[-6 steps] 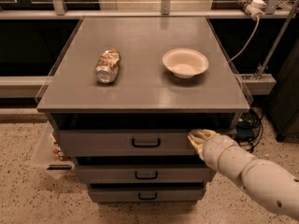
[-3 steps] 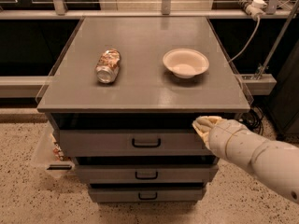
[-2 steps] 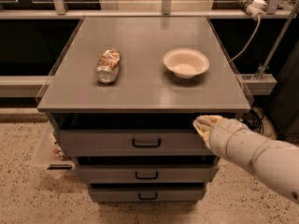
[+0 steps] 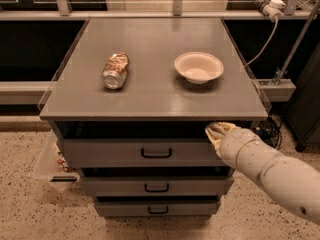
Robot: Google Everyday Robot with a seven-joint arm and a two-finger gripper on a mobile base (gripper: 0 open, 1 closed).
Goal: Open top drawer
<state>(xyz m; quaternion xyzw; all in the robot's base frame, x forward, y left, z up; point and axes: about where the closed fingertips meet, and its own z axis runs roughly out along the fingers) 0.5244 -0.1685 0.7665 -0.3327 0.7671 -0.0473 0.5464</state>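
Observation:
The top drawer is the widest grey front just under the cabinet top, with a small black bracket handle at its centre. It stands out a little from the cabinet, with a dark gap above it. My gripper is at the drawer's upper right edge, right of the handle, just under the lip of the cabinet top. My white arm comes in from the lower right.
Two narrower drawer fronts sit below. On the grey cabinet top lie a crushed can on its side and a white bowl. A clear bin hangs at the left. Cables and a rail stand at the right.
My gripper rose from the drawer front's right part to its upper right edge, under the top's lip. In the last second it has hardly moved. The drawer looks unchanged.

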